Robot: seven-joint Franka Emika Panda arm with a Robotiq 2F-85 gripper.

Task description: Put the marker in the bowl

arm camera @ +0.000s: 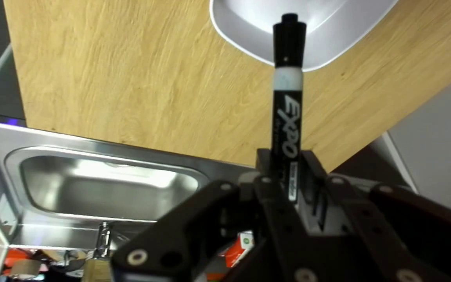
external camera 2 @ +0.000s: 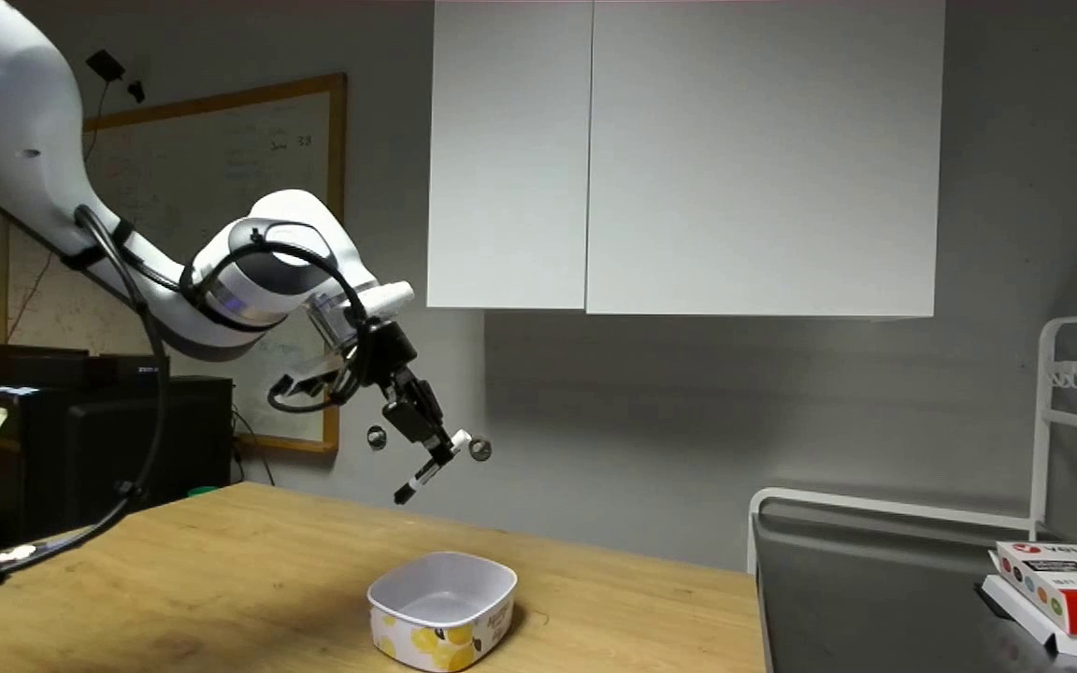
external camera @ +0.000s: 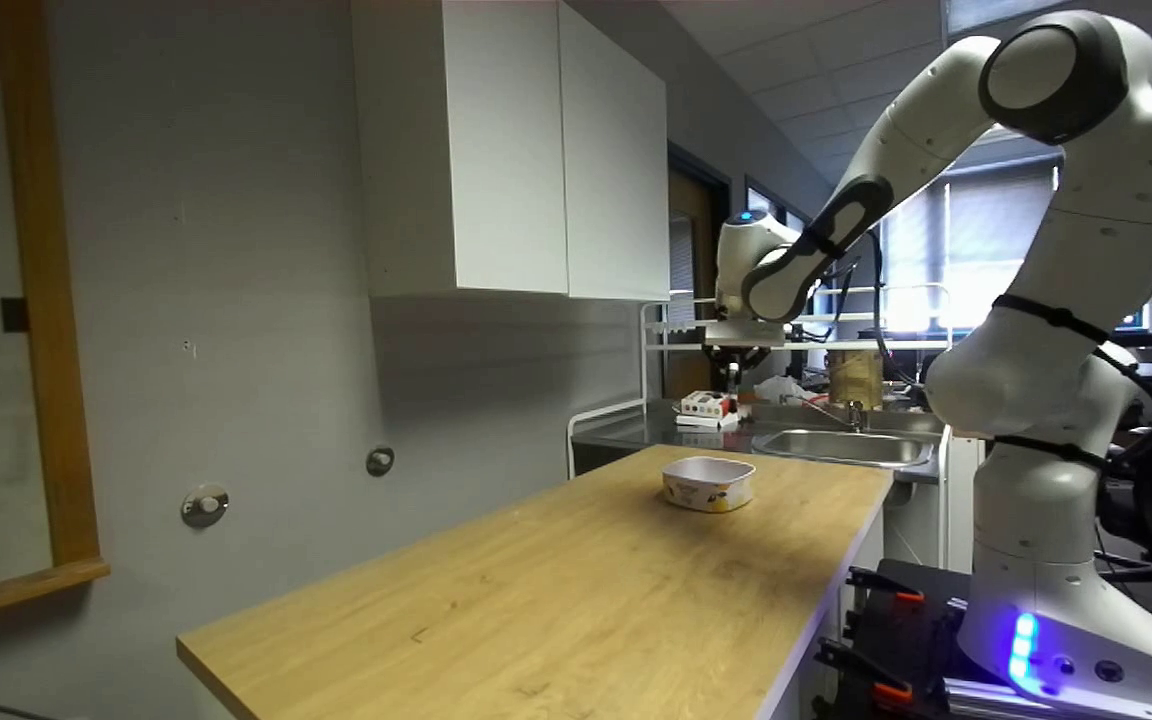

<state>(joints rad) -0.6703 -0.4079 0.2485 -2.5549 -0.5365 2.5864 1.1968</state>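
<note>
- Holding the marker tilted between 2 narrow jaws of the gripper, raised above the counter, apart from the bowl.
- Released here, may fall onto the counter, because not surely over the bowl.
- Lowered slanted, may strike the bowl.

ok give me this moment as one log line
gripper: closed on marker | marker: aloft, tilted, outside bowl | bowl: upright on wooden table | placement: not done
</note>
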